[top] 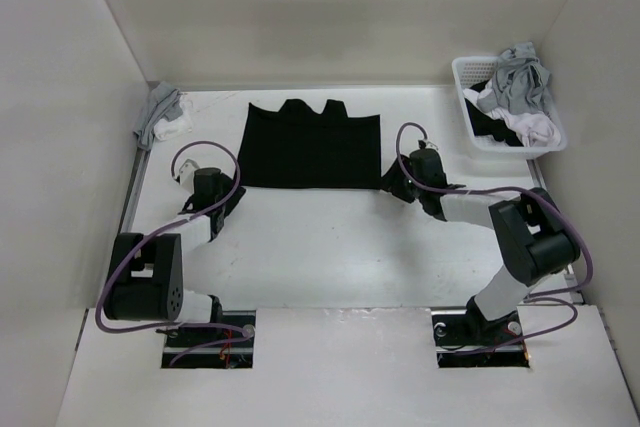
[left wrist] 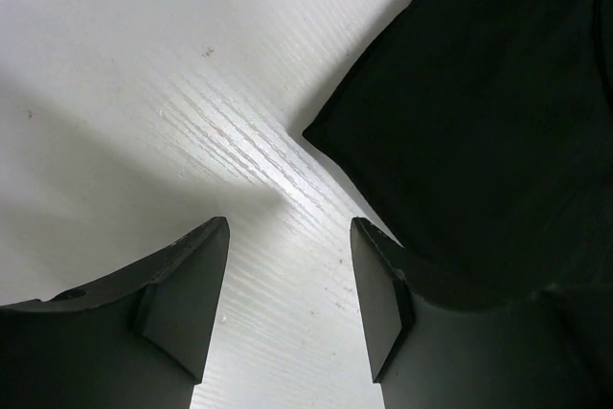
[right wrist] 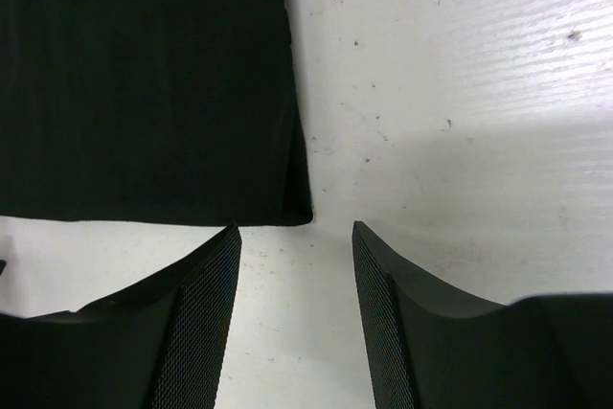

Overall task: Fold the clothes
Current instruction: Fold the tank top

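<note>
One black garment [top: 310,145] lying flat, left gripper [left wrist: 287,237] and right gripper [right wrist: 295,237] by its near corners, both sets of fingers [right wrist: 201,313] spread, empty

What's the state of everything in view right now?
Black garment, spread flat, not gripped.
Left arm, jaws open, empty, by garment's near-left corner.
Right arm, jaws open, empty, by near-right corner.
Basket, holds crumpled clothes.
Grey cloth, crumpled, far-left corner.
</note>
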Controlling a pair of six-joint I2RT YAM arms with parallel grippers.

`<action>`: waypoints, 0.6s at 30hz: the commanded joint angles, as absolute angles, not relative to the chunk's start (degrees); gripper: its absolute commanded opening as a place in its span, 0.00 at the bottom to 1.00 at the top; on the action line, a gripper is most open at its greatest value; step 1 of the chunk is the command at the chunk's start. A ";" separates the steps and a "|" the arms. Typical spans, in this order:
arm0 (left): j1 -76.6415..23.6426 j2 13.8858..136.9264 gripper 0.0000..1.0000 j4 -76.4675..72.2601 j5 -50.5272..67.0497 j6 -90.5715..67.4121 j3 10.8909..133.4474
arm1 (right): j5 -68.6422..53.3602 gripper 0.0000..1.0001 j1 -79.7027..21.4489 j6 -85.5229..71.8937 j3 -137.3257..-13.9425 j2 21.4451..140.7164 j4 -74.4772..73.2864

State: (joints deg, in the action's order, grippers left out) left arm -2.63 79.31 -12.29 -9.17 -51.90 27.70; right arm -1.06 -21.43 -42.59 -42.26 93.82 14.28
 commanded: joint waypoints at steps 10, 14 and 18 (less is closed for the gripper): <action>-0.66 87.97 0.46 -25.21 -7.82 -57.04 28.39 | -4.13 0.49 -20.61 -47.98 -41.66 97.47 22.06; 0.57 93.15 0.38 -29.69 -7.29 -60.46 28.83 | -4.39 0.42 -20.17 -49.22 -41.84 98.70 22.85; 0.92 97.11 0.30 -32.87 -5.89 -62.58 28.56 | -4.13 0.37 -19.64 -50.80 -40.70 98.44 23.55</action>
State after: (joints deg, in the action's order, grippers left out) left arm 0.38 93.71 -32.97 -7.03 -60.45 28.86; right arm -3.73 -20.36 -48.95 -41.91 98.28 19.29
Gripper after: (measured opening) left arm 0.308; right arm 0.371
